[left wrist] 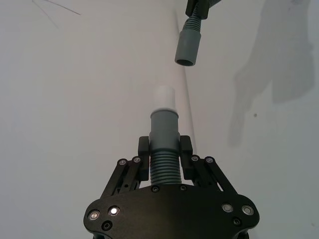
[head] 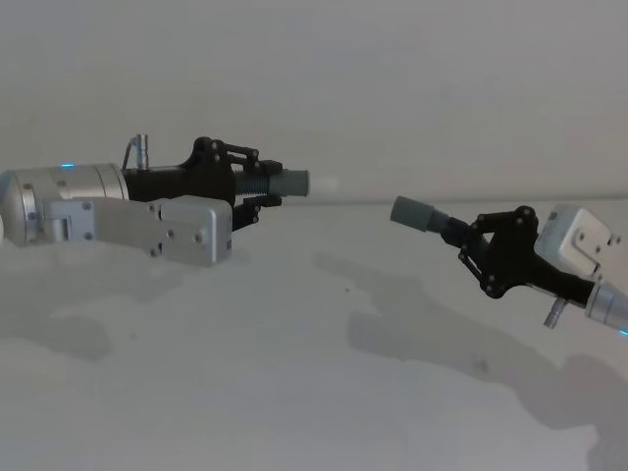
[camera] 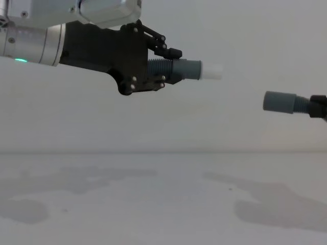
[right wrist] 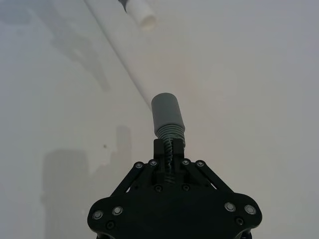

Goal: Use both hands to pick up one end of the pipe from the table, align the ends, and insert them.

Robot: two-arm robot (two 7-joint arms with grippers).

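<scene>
Hose halves aloft, ends facing, apart.
Head view: black toothed left pincer [head: 263, 184] clamps a dark grey ribbed plastic hose piece [head: 289, 183]; right pincer [head: 461, 238] grips the second piece [head: 417, 214] above the white tabletop [head: 294, 392]. Left wrist view: narrow white tip [left wrist: 164, 98] aims beside the open cuff [left wrist: 188, 47]. Right wrist, chest views: same offset. Likely light, ribs bendy; hold near cuffs.

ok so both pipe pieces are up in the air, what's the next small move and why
Probably raise the right gripper a little. In the chest view its grey cuff sits lower than the white tip held by the left gripper, with a clear gap between them, so levelling them should come before pushing together.
</scene>
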